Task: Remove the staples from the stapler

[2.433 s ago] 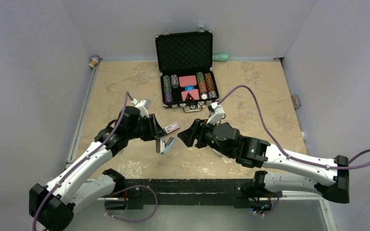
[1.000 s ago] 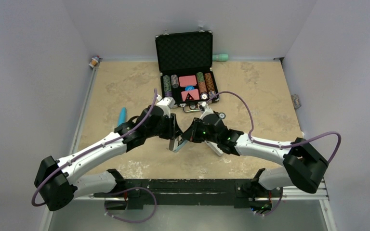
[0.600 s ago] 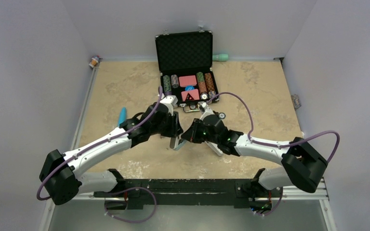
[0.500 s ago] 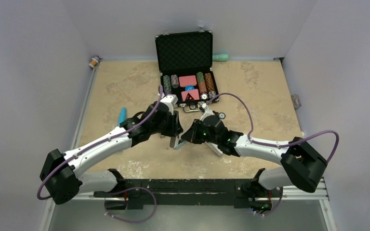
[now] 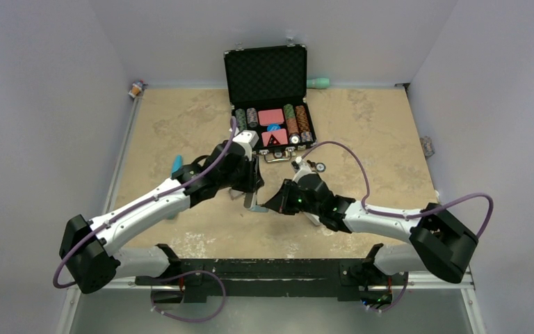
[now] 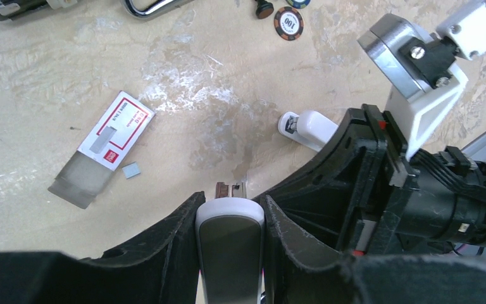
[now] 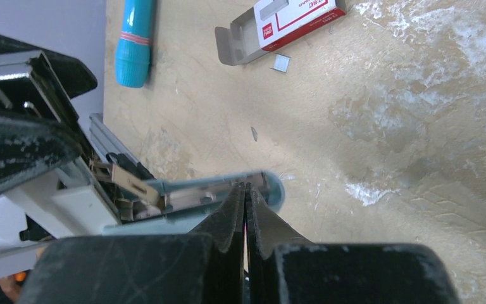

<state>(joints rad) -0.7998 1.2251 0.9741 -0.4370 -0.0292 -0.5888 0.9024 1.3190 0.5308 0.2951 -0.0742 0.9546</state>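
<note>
The stapler (image 6: 230, 247), grey and white on top with a teal base (image 7: 215, 190), is clamped between the fingers of my left gripper (image 6: 230, 199) well above the table (image 5: 389, 139). Its metal magazine shows in the right wrist view. My right gripper (image 7: 245, 187) is shut, its tips pressed against the front end of the stapler's open magazine (image 5: 256, 206). Nothing shows between them. A short strip of staples (image 6: 130, 170) lies on the table beside an open red-and-white staple box (image 6: 111, 136). Any staples inside the stapler are hidden.
An open black case of poker chips (image 5: 268, 104) stands at the back centre. Loose chips (image 6: 288, 23) lie in front of it. A thick blue cylinder lies to the left. A small white object (image 6: 307, 126) sits under the right arm. A teal bottle (image 5: 318, 83) lies by the back wall.
My left gripper has carried the stapler a little farther back. The right wrist has dropped lower and nearer, its shut tips staying at the stapler's front end.
</note>
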